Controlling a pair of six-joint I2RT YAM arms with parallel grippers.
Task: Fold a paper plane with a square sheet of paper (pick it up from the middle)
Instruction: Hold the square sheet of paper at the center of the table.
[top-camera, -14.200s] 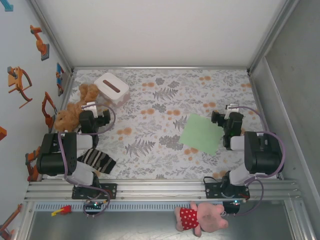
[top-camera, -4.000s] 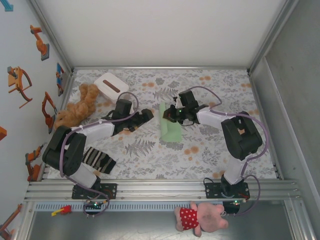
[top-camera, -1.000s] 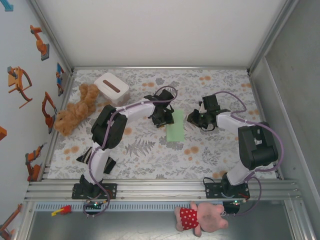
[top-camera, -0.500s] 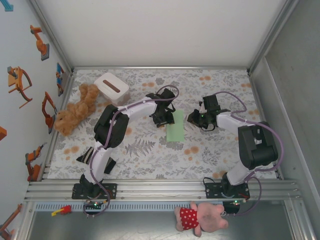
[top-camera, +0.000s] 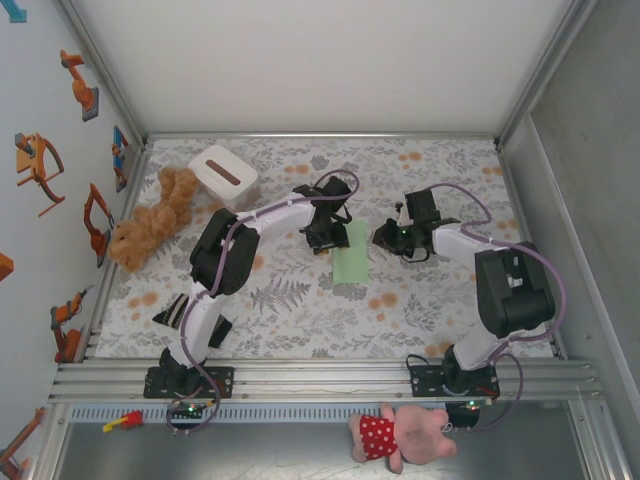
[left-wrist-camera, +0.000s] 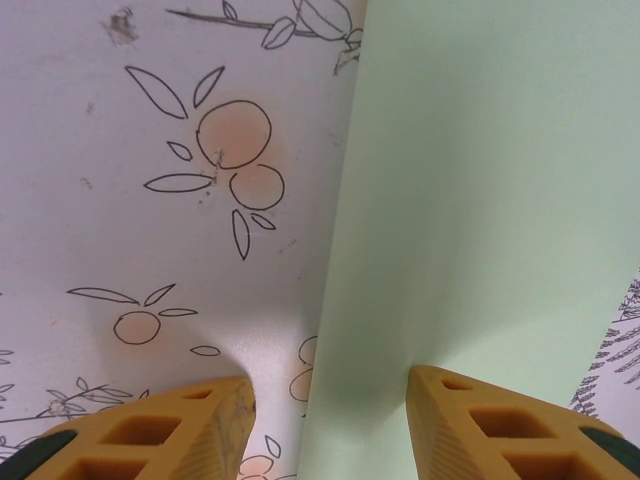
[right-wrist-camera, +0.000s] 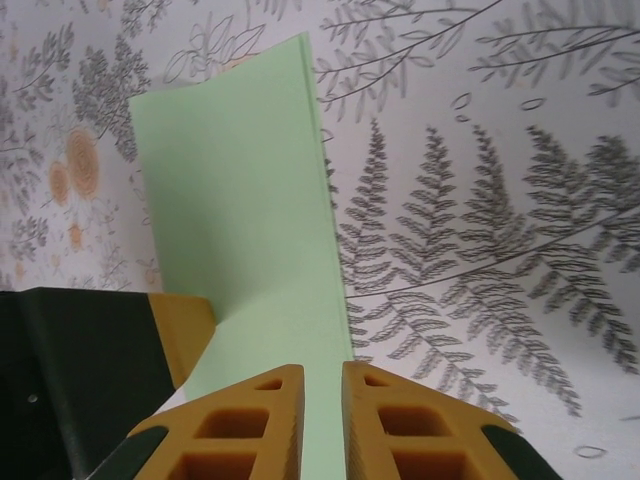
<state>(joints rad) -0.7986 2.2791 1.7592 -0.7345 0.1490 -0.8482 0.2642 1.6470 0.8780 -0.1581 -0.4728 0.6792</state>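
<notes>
Floral cloth (top-camera: 300, 310) covers the table, and the paper (top-camera: 351, 255) lies flat at its middle, folded in half into a narrow strip. Left gripper (left-wrist-camera: 330, 395) straddles one long edge about midway along with jaws spread, one finger on paper and one on cloth, probably to press the crease. Right gripper (right-wrist-camera: 322, 385) sits low beside the strip on the other side, jaws almost together. It is not touching the layers.

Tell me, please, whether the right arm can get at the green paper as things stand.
Likely yes: the right fingers are just to the right of the green paper; the left fingers sit at the opposite edge.
</notes>
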